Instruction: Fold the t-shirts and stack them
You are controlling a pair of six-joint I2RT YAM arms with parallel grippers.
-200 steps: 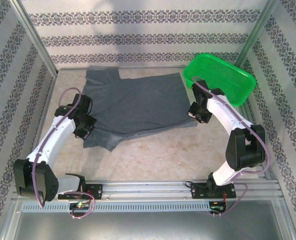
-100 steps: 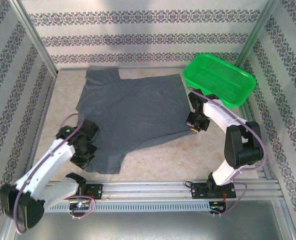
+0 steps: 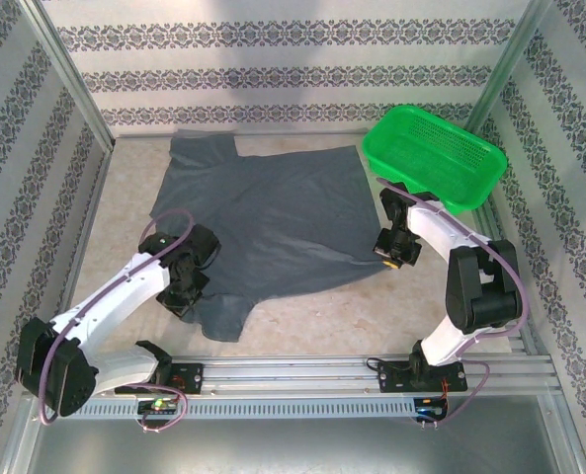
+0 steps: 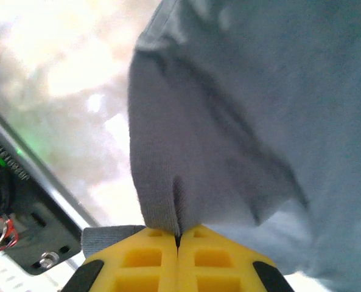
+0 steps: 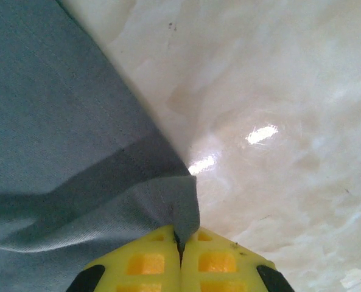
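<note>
Lying spread over the middle of the counter (image 3: 322,316) in the top view, the dark slate-grey t-shirt (image 3: 273,212) reaches from close to the far edge down toward the near-left corner, mostly flat with soft wrinkles. The left gripper (image 3: 182,296) sits at the shirt's near-left part, where the cloth draws into a narrow flap pointing at the near edge. The right gripper (image 3: 391,255) sits at the shirt's right-hand near corner. A green mesh basket (image 3: 475,173) stands in the far-right corner, just beside the shirt's far-right corner; whether the two touch I cannot tell.

From the left wrist, the left gripper (image 4: 178,238) has its yellow fingers pressed together on a fold of the t-shirt (image 4: 229,121) — the cloth rises from the pinch in a creased hump, its hemmed edge curving over pale counter (image 4: 58,67). A dark rail (image 4: 22,213) crosses the lower left.

From the right wrist, the right gripper (image 5: 180,242) is likewise clamped tight on the very corner of the t-shirt (image 5: 52,121), the hem band folded over just above the fingertips — glossy marbled counter (image 5: 277,91) lies bare to the right.
</note>
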